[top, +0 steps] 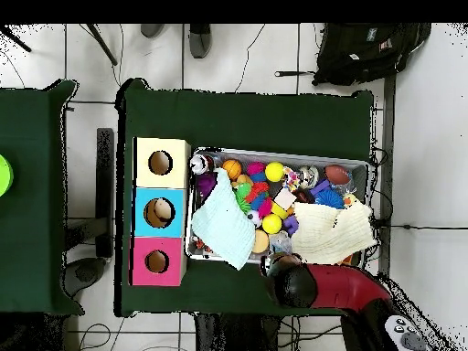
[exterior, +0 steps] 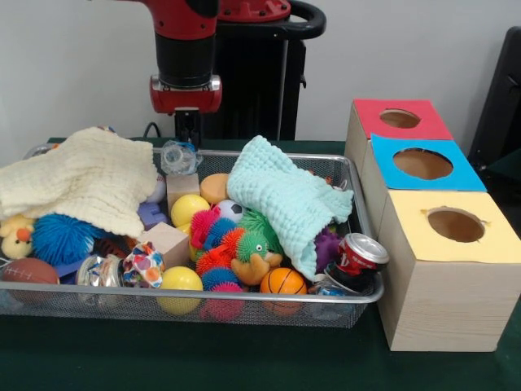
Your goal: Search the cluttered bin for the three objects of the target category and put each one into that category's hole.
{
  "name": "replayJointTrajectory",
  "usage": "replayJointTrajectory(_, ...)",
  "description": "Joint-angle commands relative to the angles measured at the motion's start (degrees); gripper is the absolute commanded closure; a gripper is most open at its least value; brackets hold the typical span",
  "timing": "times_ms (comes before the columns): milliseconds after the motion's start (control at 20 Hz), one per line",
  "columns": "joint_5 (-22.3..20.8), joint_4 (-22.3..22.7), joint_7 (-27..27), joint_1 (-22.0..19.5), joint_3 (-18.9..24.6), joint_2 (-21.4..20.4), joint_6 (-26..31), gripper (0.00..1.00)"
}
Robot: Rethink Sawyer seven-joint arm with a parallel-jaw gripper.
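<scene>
The silver wire-mesh bin (exterior: 269, 300) is full of toys; it also shows in the overhead view (top: 358, 163). My gripper (exterior: 188, 134) hangs over the bin's far rim, right above a clear crinkly bottle (exterior: 179, 156) and touching or nearly touching it. I cannot tell whether it grips the bottle. In the overhead view my arm (top: 297, 285) hides the gripper. Another clear crinkly piece (exterior: 99, 269) lies at the bin's front left, partly buried. Three boxes with round holes stand right of the bin: red (exterior: 399, 119), blue (exterior: 423, 164), yellow (exterior: 456, 225).
A cream cloth (exterior: 81, 175) covers the bin's left part and a mint cloth (exterior: 285, 195) lies across the right. A crushed red can (exterior: 358, 254) sits at the bin's front right corner. Balls, spiky toys and wooden blocks fill the middle.
</scene>
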Motion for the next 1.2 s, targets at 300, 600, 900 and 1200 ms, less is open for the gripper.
replayJointTrajectory(300,1.8,2.6,7.7,-1.6,6.7,3.3,-7.6,1.0)
replayJointTrajectory(600,3.8,3.3,8.8,-0.4,6.7,1.7,-6.4,1.0)
replayJointTrajectory(900,8.0,6.3,10.2,2.2,6.0,-4.5,-1.7,1.0)
replayJointTrajectory(1200,13.8,6.9,9.9,6.5,4.5,-10.9,6.1,1.0)
